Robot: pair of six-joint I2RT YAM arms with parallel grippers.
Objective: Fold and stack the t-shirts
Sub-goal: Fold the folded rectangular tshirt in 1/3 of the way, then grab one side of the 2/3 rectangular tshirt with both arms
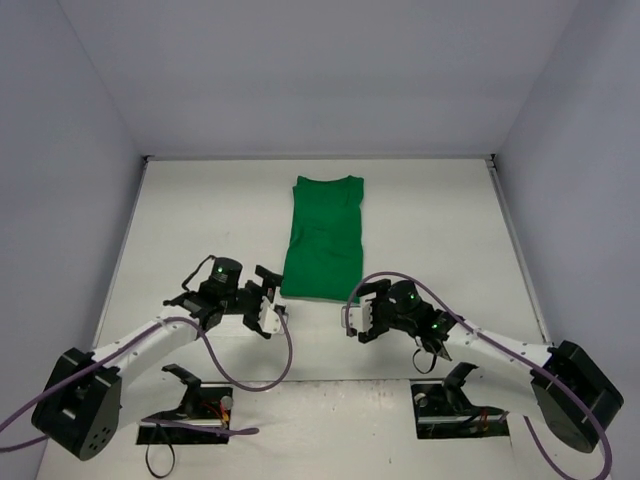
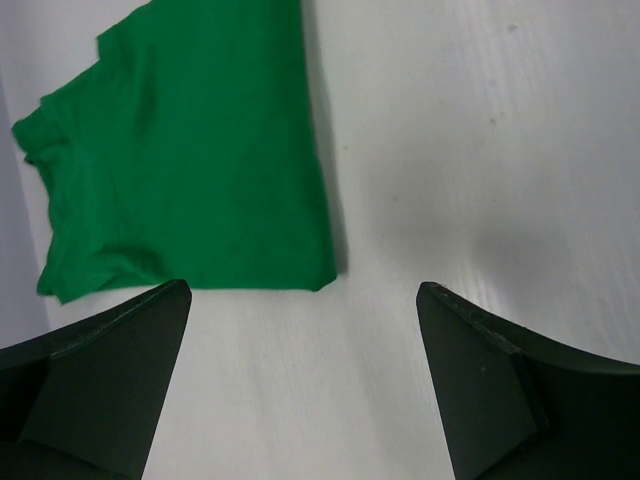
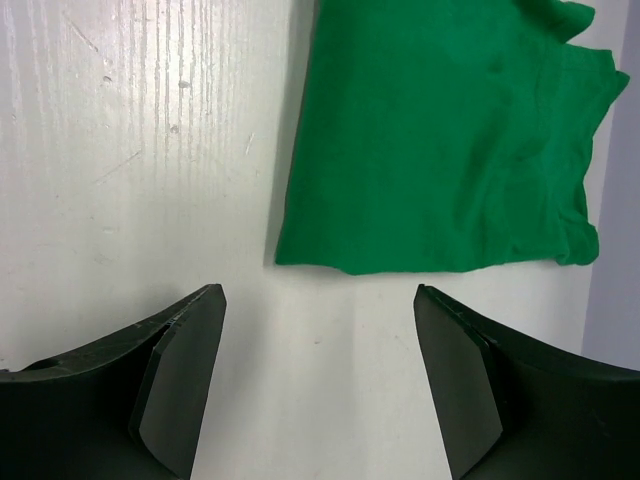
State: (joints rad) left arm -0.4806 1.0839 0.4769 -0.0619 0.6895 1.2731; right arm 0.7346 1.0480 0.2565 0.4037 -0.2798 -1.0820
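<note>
A bright-green t-shirt lies flat on the white table, folded into a long narrow strip with its collar at the far end. My left gripper is open and empty, just left of the shirt's near edge. My right gripper is open and empty, just right of and below that edge. In the left wrist view the t-shirt lies beyond the open fingers, untouched. In the right wrist view the t-shirt also lies beyond the open fingers.
Grey walls enclose the table on the left, back and right. Purple cables loop from both arms over the near table. The arm bases stand at the near edge.
</note>
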